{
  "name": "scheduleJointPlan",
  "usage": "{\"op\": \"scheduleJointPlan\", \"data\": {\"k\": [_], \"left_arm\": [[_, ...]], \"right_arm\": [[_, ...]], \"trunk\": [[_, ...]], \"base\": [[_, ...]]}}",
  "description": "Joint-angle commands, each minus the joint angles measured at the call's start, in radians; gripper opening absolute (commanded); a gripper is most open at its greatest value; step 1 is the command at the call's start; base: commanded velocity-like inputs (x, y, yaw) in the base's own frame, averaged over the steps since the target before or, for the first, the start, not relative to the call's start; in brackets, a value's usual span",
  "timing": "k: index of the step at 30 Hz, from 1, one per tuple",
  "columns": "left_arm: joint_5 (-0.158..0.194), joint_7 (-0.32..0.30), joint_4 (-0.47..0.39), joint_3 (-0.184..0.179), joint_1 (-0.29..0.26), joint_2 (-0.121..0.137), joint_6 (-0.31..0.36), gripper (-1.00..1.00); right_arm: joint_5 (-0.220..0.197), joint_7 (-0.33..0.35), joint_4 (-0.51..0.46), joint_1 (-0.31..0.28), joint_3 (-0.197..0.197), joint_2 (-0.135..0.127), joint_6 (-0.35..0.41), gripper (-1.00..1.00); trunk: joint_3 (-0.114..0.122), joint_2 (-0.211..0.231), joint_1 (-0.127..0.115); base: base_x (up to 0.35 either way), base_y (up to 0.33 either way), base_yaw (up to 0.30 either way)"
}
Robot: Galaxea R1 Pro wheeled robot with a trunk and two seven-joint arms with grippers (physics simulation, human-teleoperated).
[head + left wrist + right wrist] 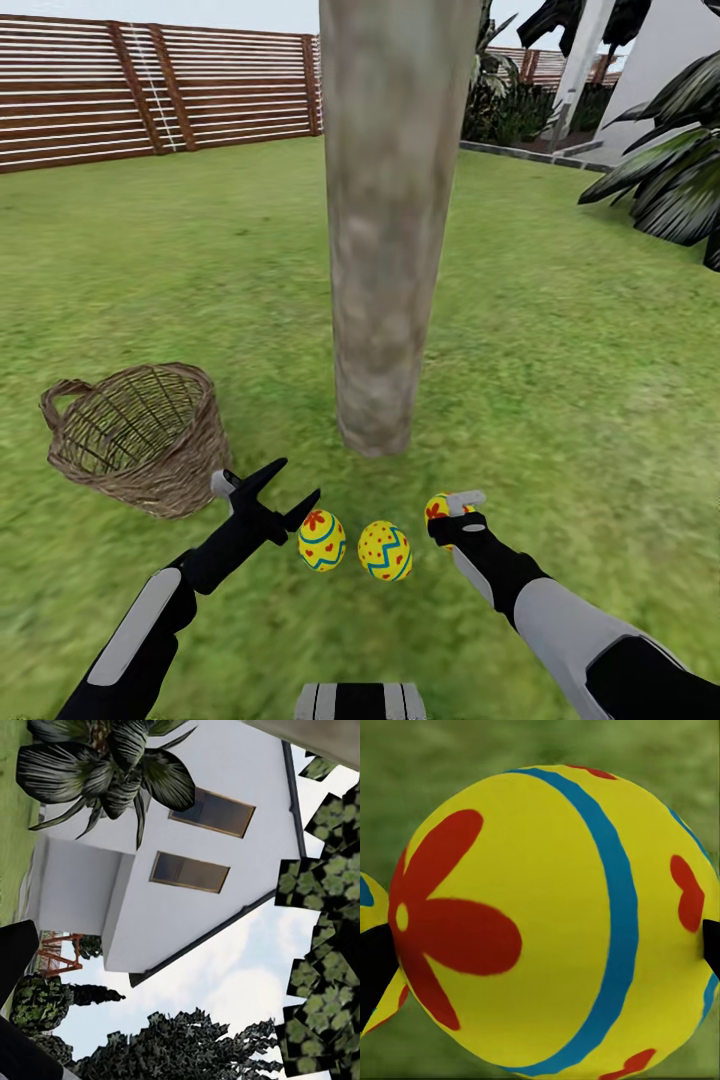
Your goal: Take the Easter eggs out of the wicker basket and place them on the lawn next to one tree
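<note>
Last step: two eggs [322, 540] [385, 551] lie on the lawn [560, 380] by the tree [385, 300]. Right end effector [452, 513] clamps the third [547, 922]; next, release it. Left end effector [283, 488] gapes empty beside the emptied basket [140, 435].

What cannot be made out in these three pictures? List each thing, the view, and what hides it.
- Third egg, head view: mostly behind the right hand; whether it touches the lawn cannot be told.
- Tree, head view: crown cut off by the top edge.
- Wicker basket, head view: upright, weave hides its far inside.
- Same egg, right wrist view: too close, edges cropped.
</note>
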Motion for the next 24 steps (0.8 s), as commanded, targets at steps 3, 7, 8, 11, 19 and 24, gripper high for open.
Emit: {"op": "scheduleJointPlan", "data": {"k": [3,7,8,11,19,24], "left_arm": [[0.001,-0.004,0.001,-0.001,-0.001,0.001,0.002,1.0],[0.001,-0.004,0.001,-0.001,-0.001,0.001,0.002,1.0],[0.001,-0.004,0.001,-0.002,-0.001,0.001,0.002,1.0],[0.001,-0.004,0.001,-0.002,-0.001,0.001,0.002,1.0],[0.001,-0.004,0.001,-0.003,-0.001,0.001,0.001,1.0],[0.001,-0.004,0.002,-0.003,-0.001,0.001,0.001,1.0]], "right_arm": [[-0.007,-0.007,-0.003,-0.001,0.008,-0.001,0.005,-1.0],[-0.007,-0.01,-0.003,-0.001,0.008,-0.001,0.009,-1.0],[-0.007,-0.01,-0.002,-0.001,0.008,-0.001,0.01,-1.0],[-0.007,-0.01,0.003,-0.001,0.008,-0.001,0.01,-1.0],[-0.009,-0.01,0.007,-0.001,0.007,-0.001,0.01,-1.0],[-0.013,-0.01,0.009,-0.001,0.005,-0.005,0.01,-1.0]], "trunk": [[-0.012,-0.001,0.001],[-0.028,-0.002,0.003],[-0.032,-0.002,0.003],[-0.043,-0.003,0.005],[-0.074,-0.005,0.008],[-0.094,-0.006,0.011]], "base": [[0.0,0.0,0.0],[0.0,0.0,0.0],[0.0,0.0,0.0],[0.0,0.0,0.0],[0.0,0.0,0.0],[0.0,0.0,0.0]]}}
